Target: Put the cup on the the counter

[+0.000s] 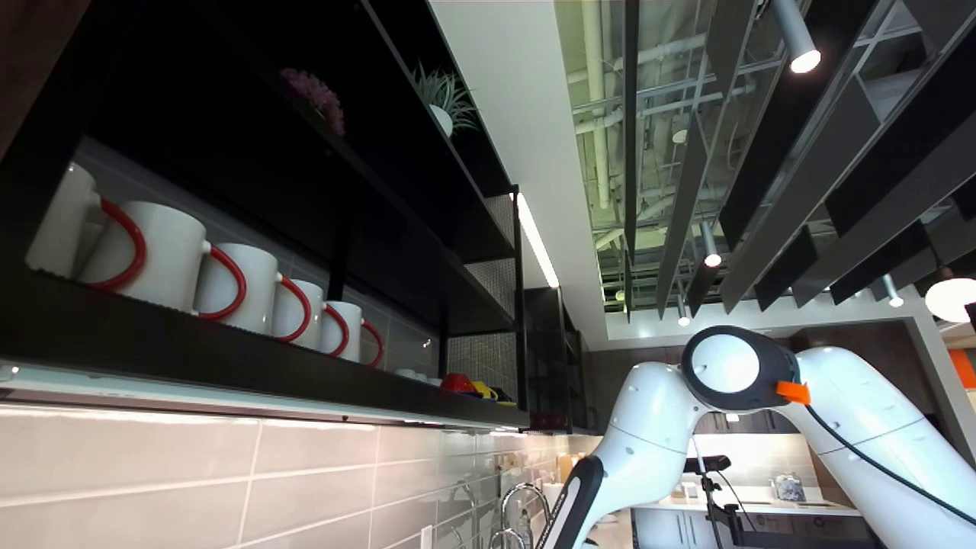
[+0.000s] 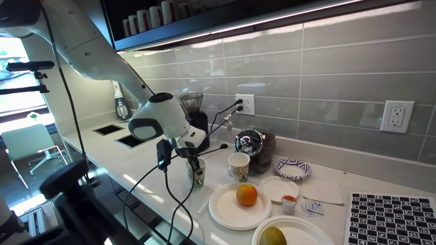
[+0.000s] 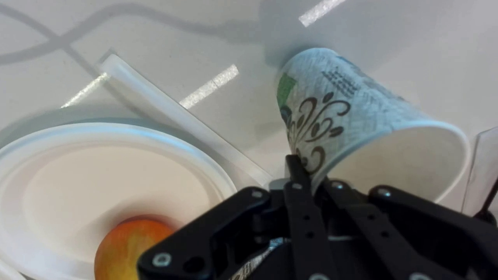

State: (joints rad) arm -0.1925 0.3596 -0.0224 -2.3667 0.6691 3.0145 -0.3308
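The cup is a white paper cup (image 3: 330,97) with brown swirls and a green patch. It is tilted in the wrist view, its open mouth facing the lower right. My gripper (image 3: 309,181) is shut on its rim, one finger outside and one inside. In an exterior view the cup (image 2: 201,178) stands nearly upright under my gripper (image 2: 195,165), low over the white counter (image 2: 102,146). I cannot tell whether its base touches the counter. A similar printed paper cup (image 2: 239,167) stands to its right.
A white plate (image 2: 221,216) with an orange fruit (image 2: 247,195) and a white stick (image 2: 204,206) lie nearby. A coffee grinder (image 2: 197,126) and a dark jar (image 2: 265,153) stand behind. A shelf with red-handled mugs (image 1: 168,252) and small white items (image 1: 408,374) hangs above.
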